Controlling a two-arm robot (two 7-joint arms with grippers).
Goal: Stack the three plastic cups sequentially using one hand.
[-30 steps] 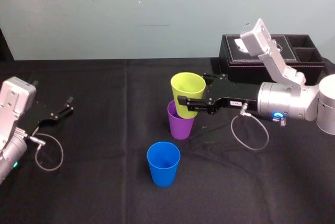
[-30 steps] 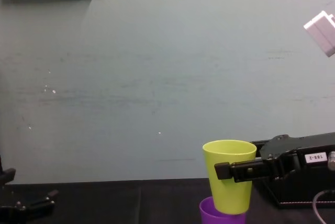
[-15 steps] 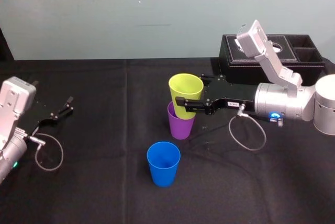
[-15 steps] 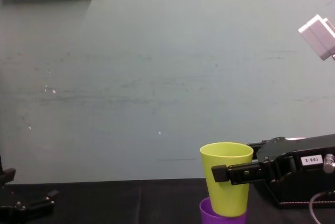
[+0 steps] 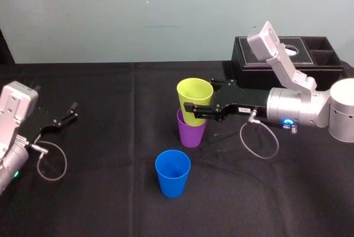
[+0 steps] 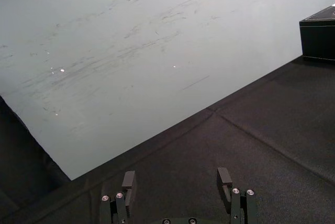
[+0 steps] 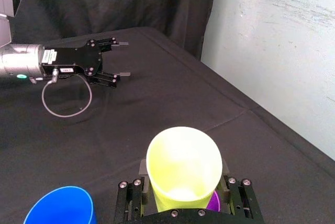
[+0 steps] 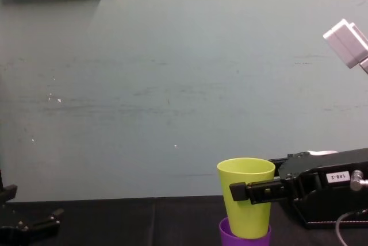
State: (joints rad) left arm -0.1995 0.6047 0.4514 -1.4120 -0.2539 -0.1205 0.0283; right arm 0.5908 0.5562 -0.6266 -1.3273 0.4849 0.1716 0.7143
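Right claw [image 5: 191, 104] clamped on green cup [image 5: 196, 93], part-seated in purple cup [image 5: 191, 134]; purple could be tipped by an off-axis push. Left claw [image 5: 72, 111] parked, fingers apart.

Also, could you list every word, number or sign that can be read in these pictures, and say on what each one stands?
"188-2": white label on the right claw, which grips the yellow-green cup; the print is small, so the last digit is not sure.
Too small to read: two small stickers on the left claw.
Nothing else is readable.
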